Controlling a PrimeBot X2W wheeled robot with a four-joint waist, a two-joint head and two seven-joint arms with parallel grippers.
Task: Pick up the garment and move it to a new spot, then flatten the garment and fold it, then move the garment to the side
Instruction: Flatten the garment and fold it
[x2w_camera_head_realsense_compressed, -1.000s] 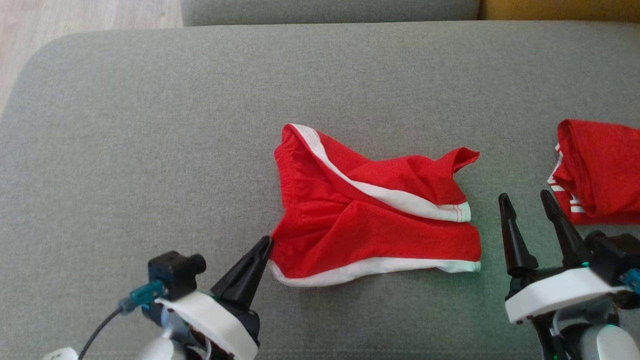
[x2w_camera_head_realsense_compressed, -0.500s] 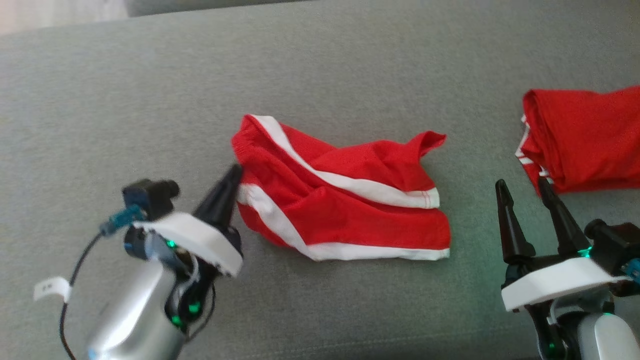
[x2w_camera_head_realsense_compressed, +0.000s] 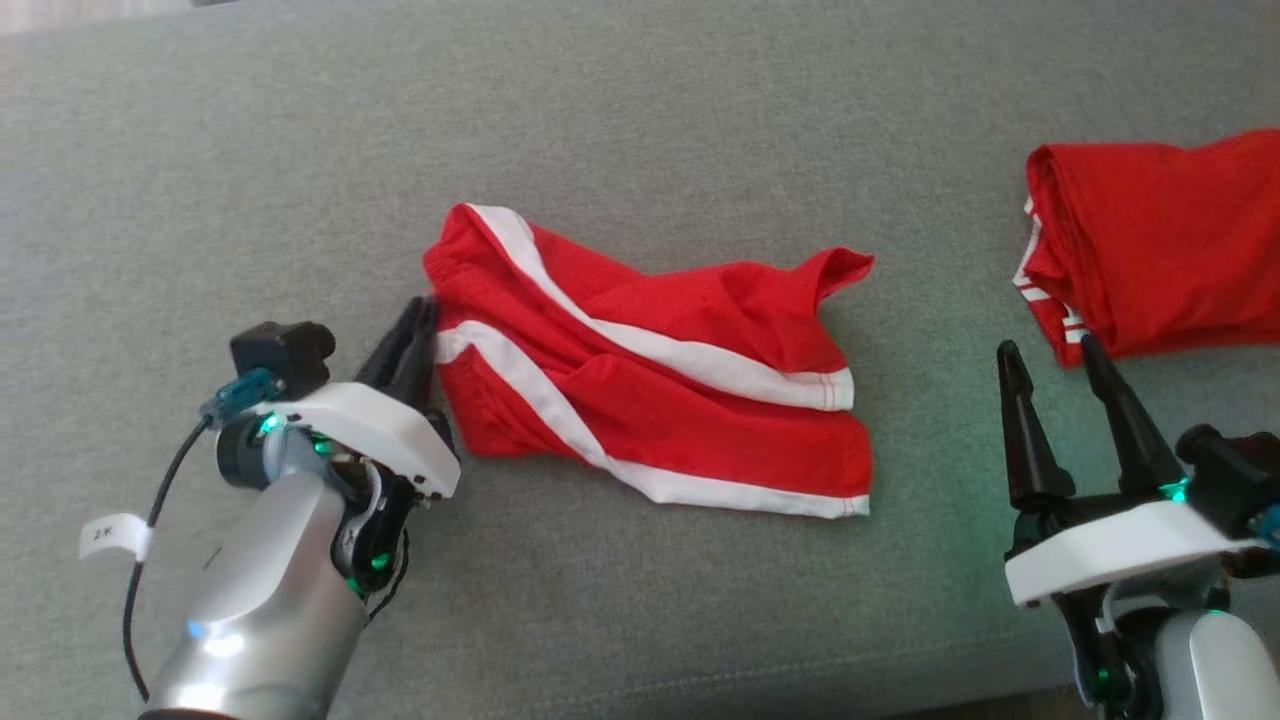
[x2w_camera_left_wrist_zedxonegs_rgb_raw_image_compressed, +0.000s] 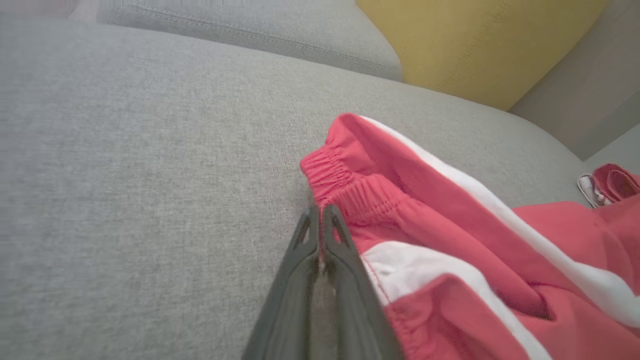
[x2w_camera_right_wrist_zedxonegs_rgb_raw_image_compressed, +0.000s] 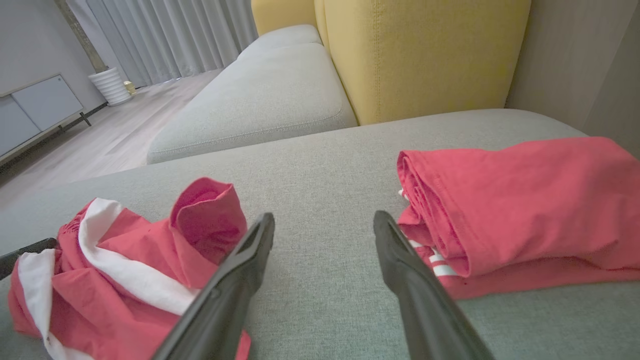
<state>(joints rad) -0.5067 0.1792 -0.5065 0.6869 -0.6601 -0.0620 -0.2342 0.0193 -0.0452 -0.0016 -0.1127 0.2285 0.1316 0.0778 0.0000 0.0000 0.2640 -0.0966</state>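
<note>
Head view: the garment (x2w_camera_head_realsense_compressed: 650, 400), red shorts with white stripes, lies crumpled near the middle of the grey sofa seat (x2w_camera_head_realsense_compressed: 700, 120), a little closer to the near edge than to the far one. Its elastic waistband end points toward the seat's left edge, its leg openings toward the right. The left pincer (x2w_camera_head_realsense_compressed: 422, 308) is clenched, its tips against the waistband end, where a white-striped flap is folded over. The right pincer (x2w_camera_head_realsense_compressed: 1047, 350) stands released, fingers spread, above bare seat near the near edge, apart from the garment. A second, folded red garment (x2w_camera_head_realsense_compressed: 1150, 250) lies by the seat's right edge, just beyond the right pincer's tips.

Left wrist view: the left pincer (x2w_camera_left_wrist_zedxonegs_rgb_raw_image_compressed: 320, 212) has its two fingers pressed together, the tips meeting the garment (x2w_camera_left_wrist_zedxonegs_rgb_raw_image_compressed: 450, 240) at the gathered waistband; no cloth looks pinched between them. A yellow cushion (x2w_camera_left_wrist_zedxonegs_rgb_raw_image_compressed: 475, 40) stands beyond the seat's far edge.

Right wrist view: the right pincer (x2w_camera_right_wrist_zedxonegs_rgb_raw_image_compressed: 324, 220) is spread wide and grips nothing, grey seat (x2w_camera_right_wrist_zedxonegs_rgb_raw_image_compressed: 325, 165) showing between its fingers. The garment (x2w_camera_right_wrist_zedxonegs_rgb_raw_image_compressed: 125, 270) lies to its left, the folded red garment (x2w_camera_right_wrist_zedxonegs_rgb_raw_image_compressed: 525, 200) to its right, neither touched. The yellow cushion (x2w_camera_right_wrist_zedxonegs_rgb_raw_image_compressed: 425, 50) rises behind the far edge.
</note>
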